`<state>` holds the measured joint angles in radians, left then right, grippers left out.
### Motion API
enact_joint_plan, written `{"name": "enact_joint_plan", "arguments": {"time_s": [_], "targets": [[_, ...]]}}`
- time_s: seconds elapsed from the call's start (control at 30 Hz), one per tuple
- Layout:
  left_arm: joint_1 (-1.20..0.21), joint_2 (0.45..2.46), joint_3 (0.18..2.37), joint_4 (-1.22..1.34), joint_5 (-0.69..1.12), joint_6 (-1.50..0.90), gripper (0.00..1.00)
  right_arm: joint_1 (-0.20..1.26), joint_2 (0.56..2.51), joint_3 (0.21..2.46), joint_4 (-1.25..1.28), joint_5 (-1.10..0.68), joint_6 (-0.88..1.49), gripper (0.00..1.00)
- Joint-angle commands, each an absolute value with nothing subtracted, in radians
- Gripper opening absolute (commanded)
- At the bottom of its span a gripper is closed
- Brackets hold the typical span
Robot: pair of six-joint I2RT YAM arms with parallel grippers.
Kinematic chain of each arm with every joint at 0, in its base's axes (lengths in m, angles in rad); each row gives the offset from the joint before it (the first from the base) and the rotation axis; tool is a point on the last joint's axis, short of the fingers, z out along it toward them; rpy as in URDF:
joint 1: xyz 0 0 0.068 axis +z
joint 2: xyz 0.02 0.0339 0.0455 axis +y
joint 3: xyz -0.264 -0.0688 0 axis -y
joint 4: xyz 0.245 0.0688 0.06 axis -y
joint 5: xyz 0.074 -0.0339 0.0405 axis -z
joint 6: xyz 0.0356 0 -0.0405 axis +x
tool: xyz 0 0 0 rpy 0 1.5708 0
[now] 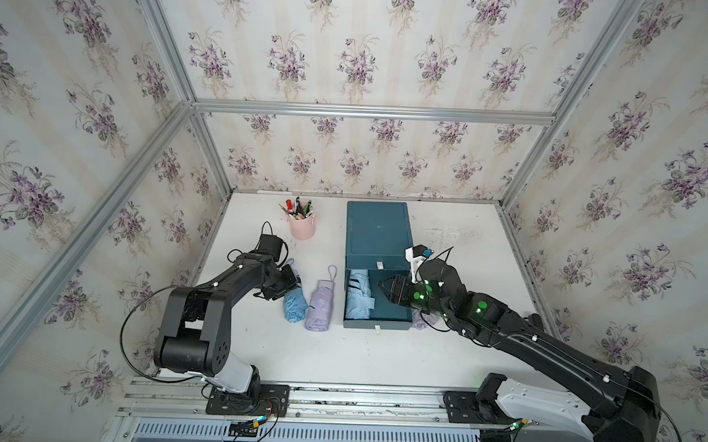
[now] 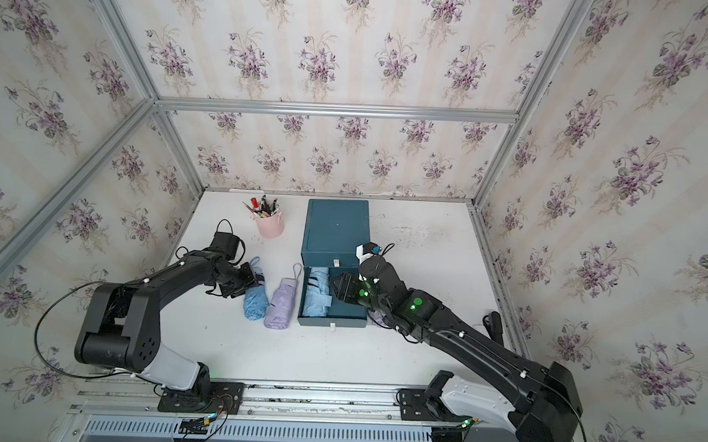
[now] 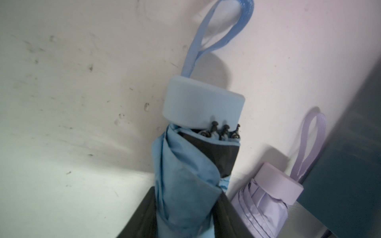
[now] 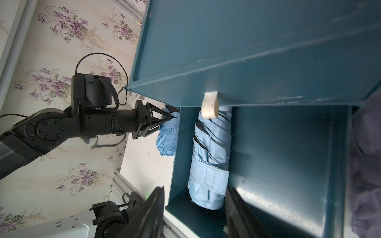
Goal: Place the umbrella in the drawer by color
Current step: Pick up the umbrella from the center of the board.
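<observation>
Between the fingers [image 3: 140, 218] of the left gripper [image 1: 291, 284]: the blue umbrella [image 3: 185, 175], clamped across the canopy just short of its cap. The fabric is pinched on both sides, so I count this as a grasp. As far as I can tell, the umbrella rests on the table [image 1: 337, 354] and is not yet lifted.

Just beside that gripper, on the cabinet [image 1: 379, 231] side: the purple umbrella [image 1: 319, 305], lying alongside the blue one, untouched.

Directly below the right gripper [image 1: 382, 291]: the open drawer [image 1: 363, 324], with the stowed umbrella [image 4: 210, 156], also blue, lying along its far-left side. The right jaws stand apart with nothing between them. The rest of the drawer floor under them is bare.

Under the right forearm, outside the drawer wall: a second purple umbrella [image 1: 420, 319], mostly hidden.

Above the drawer: the top drawer [image 1: 379, 266], shut.

Progress, my reading:
- Done: one blue stowed; second blue grasped.
- Left: carry the second blue over and lay it in the free space beside the first.
- Left: both purples. I take it they go in the top drawer, which must be opened first.
- Roughly a quarter through.
</observation>
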<state>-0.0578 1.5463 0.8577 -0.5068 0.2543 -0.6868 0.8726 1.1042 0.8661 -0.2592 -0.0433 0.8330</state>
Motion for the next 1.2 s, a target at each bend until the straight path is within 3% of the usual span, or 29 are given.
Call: {"name": "enact_joint_plan", "arguments": {"time_s": [0.0,0.37,0.57,0.9,1.17], "targets": [[-0.058,1.553,0.852,-0.508,0.244,-0.68,0.35,0.877,1.103,0.874,-0.223,-0.058,0.816,0.52],[-0.06,1.438,0.862,-0.515,0.321,-0.701,0.19,0.928,1.136,0.911,-0.166,-0.121,0.779,0.52],[-0.06,1.209,0.885,-0.514,0.48,-0.753,0.2,0.963,1.237,0.974,-0.099,-0.273,0.752,0.58],[-0.083,0.9,0.831,-0.325,0.765,-0.91,0.26,0.962,1.371,1.094,0.007,-0.369,0.747,0.74],[-0.109,0.787,0.781,-0.157,0.846,-1.009,0.28,0.962,1.456,1.122,0.08,-0.449,0.767,0.76]]}}
